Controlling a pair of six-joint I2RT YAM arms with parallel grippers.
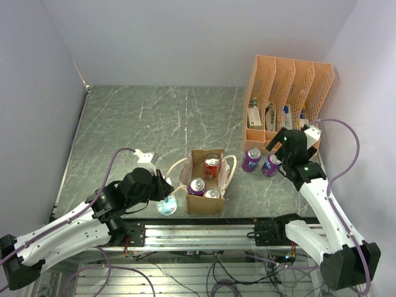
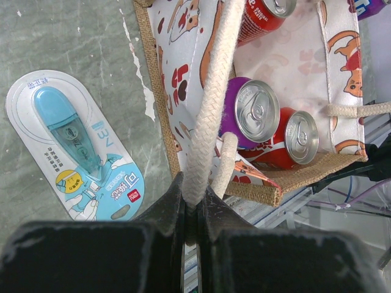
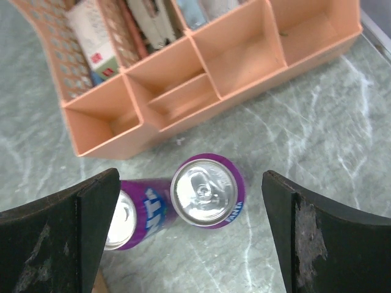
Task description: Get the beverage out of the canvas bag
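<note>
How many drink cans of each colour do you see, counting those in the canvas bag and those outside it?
Red cans: 2, both in the canvas bag.
Purple cans: 3, one in the bag, two on the table.
Total: 5 cans.

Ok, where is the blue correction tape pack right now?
The correction tape pack lies flat on the table near its front edge in the top view, just left of the canvas bag, right by the left gripper.
</note>
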